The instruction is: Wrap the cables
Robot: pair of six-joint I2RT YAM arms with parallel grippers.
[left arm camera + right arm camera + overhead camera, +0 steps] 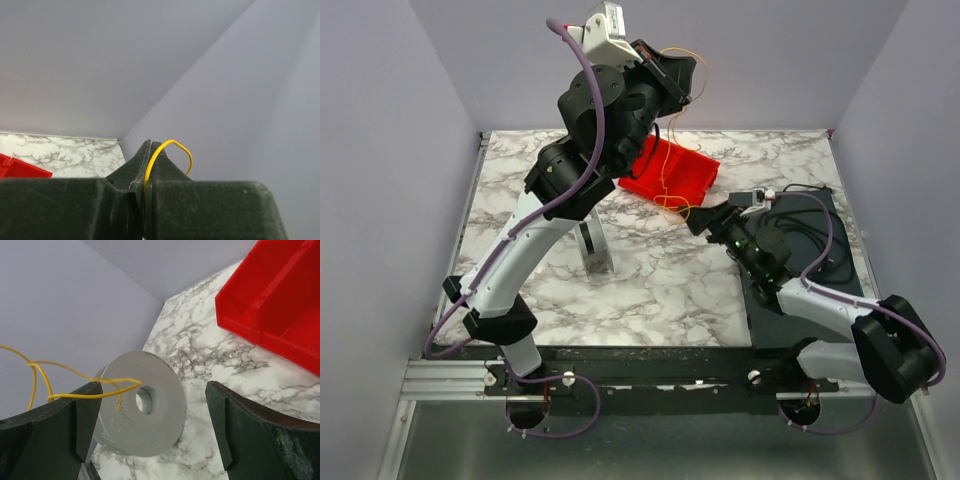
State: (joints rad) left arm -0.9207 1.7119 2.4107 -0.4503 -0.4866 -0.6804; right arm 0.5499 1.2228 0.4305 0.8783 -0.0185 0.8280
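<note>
Wrapping seems barely begun: left gripper, above the far edge, pinches the yellow-orange cable; right gripper gapes (strand draped across it), so looping slack round the right gripper's fingers probably comes next.

The left arm rears high and reaches forward, the left gripper pinched tight on a cable at the top of its stretch. The right arm lies low, extended forward, the right gripper spread wide.
</note>
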